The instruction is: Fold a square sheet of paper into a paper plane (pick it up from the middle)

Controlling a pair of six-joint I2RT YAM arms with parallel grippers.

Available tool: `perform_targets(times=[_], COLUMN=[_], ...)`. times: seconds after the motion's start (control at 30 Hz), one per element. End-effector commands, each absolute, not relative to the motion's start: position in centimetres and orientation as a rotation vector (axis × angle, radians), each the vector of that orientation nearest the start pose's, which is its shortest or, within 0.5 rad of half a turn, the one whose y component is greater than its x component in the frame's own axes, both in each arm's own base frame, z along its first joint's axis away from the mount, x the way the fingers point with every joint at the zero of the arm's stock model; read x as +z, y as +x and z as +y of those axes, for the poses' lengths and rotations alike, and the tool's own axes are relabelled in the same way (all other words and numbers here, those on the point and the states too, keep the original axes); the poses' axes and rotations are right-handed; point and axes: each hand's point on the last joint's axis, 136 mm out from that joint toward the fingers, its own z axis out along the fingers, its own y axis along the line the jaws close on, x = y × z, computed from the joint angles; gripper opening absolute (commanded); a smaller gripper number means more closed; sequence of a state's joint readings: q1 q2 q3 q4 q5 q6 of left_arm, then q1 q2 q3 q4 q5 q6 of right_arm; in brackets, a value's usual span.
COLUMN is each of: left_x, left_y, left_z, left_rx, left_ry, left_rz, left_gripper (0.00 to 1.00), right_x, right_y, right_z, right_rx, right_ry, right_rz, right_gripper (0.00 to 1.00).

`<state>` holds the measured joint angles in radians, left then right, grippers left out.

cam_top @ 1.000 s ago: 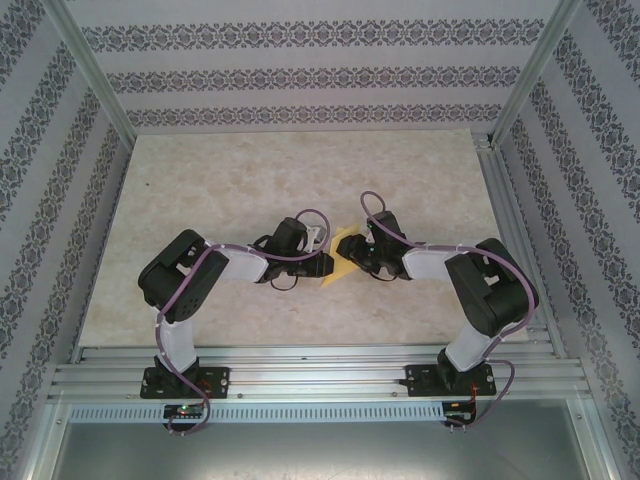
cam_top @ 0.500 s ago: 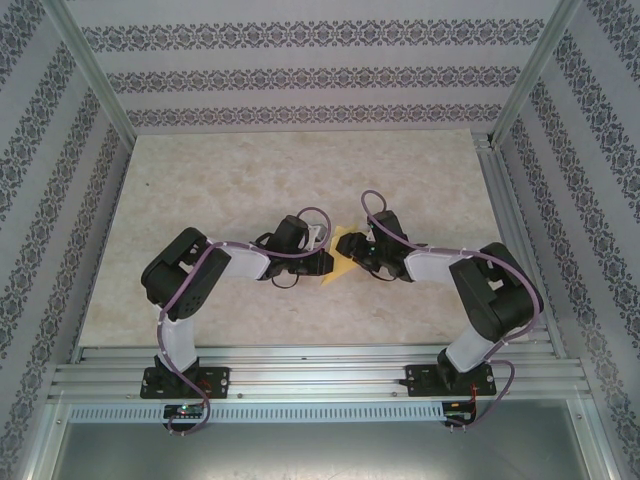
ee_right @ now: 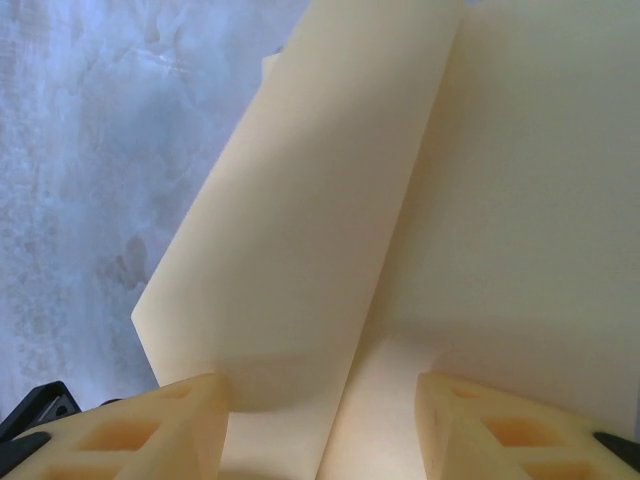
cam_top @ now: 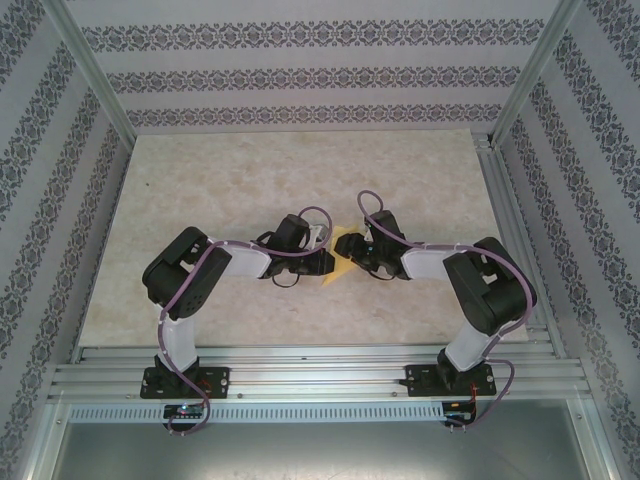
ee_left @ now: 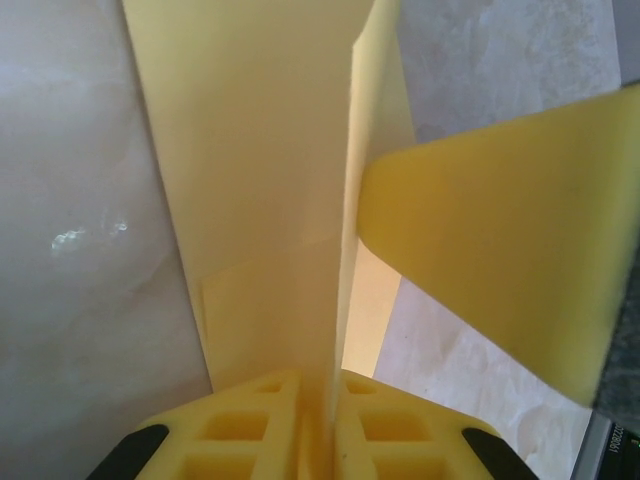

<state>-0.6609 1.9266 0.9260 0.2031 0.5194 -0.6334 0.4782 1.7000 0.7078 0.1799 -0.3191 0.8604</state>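
Observation:
The yellow sheet of paper (cam_top: 345,255) is folded and held up between the two grippers at mid-table. My left gripper (cam_top: 328,262) is shut on it. In the left wrist view the fingers (ee_left: 250,430) pinch the paper (ee_left: 260,150) along an upright crease, with a flap spreading to each side. A thick yellow finger of the right gripper (ee_left: 510,260) reaches in from the right there. My right gripper (cam_top: 360,256) faces the left one and is open. In its wrist view the fingers (ee_right: 180,420) stand wide apart with the creased paper (ee_right: 330,220) lying between them.
The pale marble-patterned tabletop (cam_top: 250,180) stretches behind and to both sides of the grippers. Aluminium frame rails (cam_top: 320,365) run along the near edge and up the right side (cam_top: 515,230). Patterned walls enclose the back and sides.
The right gripper has edged slightly toward the left one. The left gripper stays pinched on the paper, which remains between them.

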Motion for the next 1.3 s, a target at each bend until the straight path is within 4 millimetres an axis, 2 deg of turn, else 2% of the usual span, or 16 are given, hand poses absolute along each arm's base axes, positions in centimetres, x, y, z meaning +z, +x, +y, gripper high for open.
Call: perform_targets(times=[0.0,0.17,0.3,0.4,0.57,0.73,0.9,1.27], left_x=[2.2,3.2,4.2,4.7,5.7,6.0,5.9,4.9], left_y=[30.4,30.8,31.3,31.6,31.9,31.7,31.4,31.5], left_z=[-34.3,-33.5,-32.0,-30.8,-29.8,-30.6,-32.1,-33.6], left_rx=[-1.178,-1.137,-1.068,-1.014,-0.99,-1.066,-1.187,-1.256], left_ry=[0.336,0.314,0.27,0.23,0.176,0.189,0.22,0.295], left_rz=[2.596,2.58,2.568,2.562,2.508,2.482,2.47,2.493], left_gripper=[0.17,0.31,0.44,0.48,0.48,0.39,0.37,0.38], right_x=[2.4,0.4,-1.1,-1.8,-2.3,-2.7,-2.4,-0.9], right_y=[33.2,32.5,31.8,31.4,31.3,31.1,30.9,31.3], right_z=[23.8,22.2,20.9,20.3,20.2,20.3,20.5,21.7], right_rx=[0.937,0.797,0.679,0.606,0.547,0.508,0.571,0.811], right_ry=[0.286,0.345,0.379,0.393,0.397,0.396,0.396,0.42], right_rz=[2.575,2.661,2.721,2.753,2.783,2.809,2.775,2.661], right_gripper=[0.52,0.49,0.47,0.46,0.45,0.45,0.45,0.44])
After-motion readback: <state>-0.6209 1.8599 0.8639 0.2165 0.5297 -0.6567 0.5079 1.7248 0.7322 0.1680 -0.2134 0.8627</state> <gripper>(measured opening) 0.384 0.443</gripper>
